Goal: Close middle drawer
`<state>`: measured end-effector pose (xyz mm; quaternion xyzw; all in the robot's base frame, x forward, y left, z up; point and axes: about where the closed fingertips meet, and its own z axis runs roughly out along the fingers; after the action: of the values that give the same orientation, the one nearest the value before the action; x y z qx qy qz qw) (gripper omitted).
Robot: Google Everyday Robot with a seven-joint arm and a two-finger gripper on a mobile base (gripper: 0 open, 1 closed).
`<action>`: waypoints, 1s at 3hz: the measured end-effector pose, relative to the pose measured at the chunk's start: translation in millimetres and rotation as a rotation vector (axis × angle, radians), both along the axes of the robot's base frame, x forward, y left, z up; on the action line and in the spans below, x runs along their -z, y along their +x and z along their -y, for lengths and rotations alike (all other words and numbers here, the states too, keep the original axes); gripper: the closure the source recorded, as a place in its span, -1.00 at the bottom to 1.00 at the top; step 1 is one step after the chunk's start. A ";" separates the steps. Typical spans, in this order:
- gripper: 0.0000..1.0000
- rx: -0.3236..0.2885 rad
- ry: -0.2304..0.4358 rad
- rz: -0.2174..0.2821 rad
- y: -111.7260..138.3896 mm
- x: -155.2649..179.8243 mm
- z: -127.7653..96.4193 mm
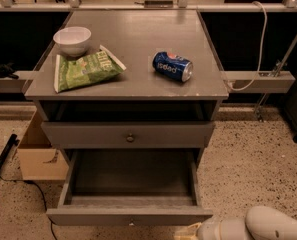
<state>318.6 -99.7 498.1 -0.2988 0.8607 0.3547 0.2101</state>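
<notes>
The middle drawer (130,186) stands pulled far out of the grey cabinet, and its long shallow box is empty. Its flat front (88,217) runs along the bottom of the camera view. Above it is the top drawer front (88,134) with a dark round knob (130,138). The lowest drawer is hidden under the open one. My gripper (187,232) is at the bottom edge, just below and left of the open drawer's front right corner. The white arm (268,226) runs off to the lower right.
On the cabinet top (138,39) are a white bowl (72,40), a green chip bag (85,70) and a blue soda can (172,66) lying on its side. A cardboard box (38,154) stands left of the cabinet. A white cable (260,39) hangs at right.
</notes>
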 end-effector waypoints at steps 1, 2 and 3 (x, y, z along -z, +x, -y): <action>1.00 -0.019 -0.024 0.007 6.9 11.9 -15.9; 1.00 -0.030 -0.055 0.040 35.0 16.2 -27.9; 1.00 -0.030 -0.055 0.042 36.1 16.0 -28.2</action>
<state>354.7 -71.4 482.1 -0.3247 0.8609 0.3279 0.2144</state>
